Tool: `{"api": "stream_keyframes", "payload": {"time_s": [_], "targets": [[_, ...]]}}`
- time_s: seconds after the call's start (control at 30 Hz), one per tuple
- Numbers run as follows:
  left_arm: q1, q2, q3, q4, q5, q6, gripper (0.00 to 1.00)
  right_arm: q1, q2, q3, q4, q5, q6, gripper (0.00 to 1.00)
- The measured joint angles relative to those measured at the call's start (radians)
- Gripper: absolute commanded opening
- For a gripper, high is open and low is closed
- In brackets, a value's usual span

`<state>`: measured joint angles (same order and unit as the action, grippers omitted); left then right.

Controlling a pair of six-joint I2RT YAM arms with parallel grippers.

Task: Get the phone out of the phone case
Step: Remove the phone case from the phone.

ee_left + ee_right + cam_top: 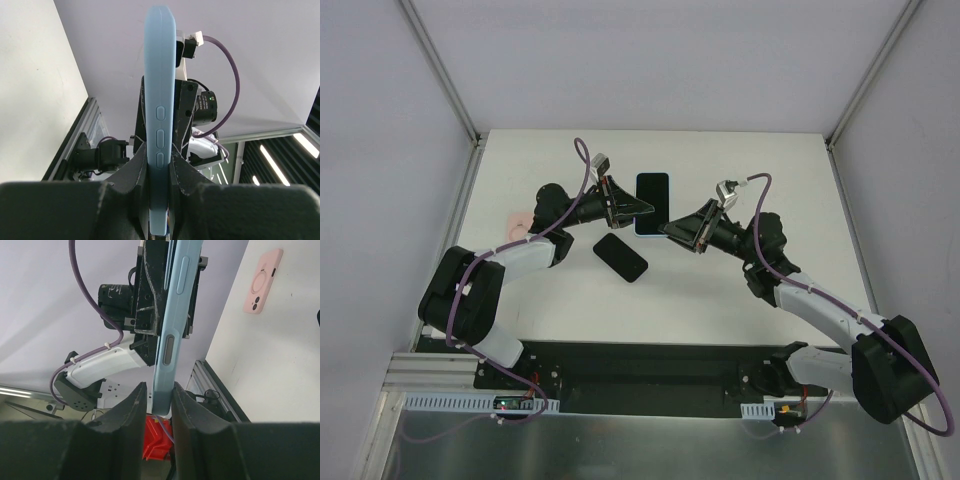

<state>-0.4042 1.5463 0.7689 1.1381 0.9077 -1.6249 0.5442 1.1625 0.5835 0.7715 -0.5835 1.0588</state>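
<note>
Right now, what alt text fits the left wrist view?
A light blue phone case, edge-on with side buttons showing, is clamped between the left end effector's dark fingers. The right arm and its purple cable sit behind it.

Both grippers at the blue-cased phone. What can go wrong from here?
1. The right gripper straddles the blue case with a sliver of gap at one finger, so it may slip when pulling.
2. The left gripper clamps right by the side buttons, which may pin the phone in.
3. A freed phone may drop near the black phone on the table.
</note>
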Motion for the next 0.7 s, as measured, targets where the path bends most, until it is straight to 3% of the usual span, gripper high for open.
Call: {"api": "stream_keyframes", "payload": {"time_s": [0.27, 0.7], "targets": [[0.000, 0.001, -0.007, 0.009, 0.000, -0.013, 0.00, 0.017, -0.010, 0.000, -0.008, 0.004, -0.017, 0.32], [0.000, 0.005, -0.026, 0.066, 0.000, -0.037, 0.00, 0.032, -0.045, 0.000, -0.070, 0.034, -0.032, 0.14]]}}
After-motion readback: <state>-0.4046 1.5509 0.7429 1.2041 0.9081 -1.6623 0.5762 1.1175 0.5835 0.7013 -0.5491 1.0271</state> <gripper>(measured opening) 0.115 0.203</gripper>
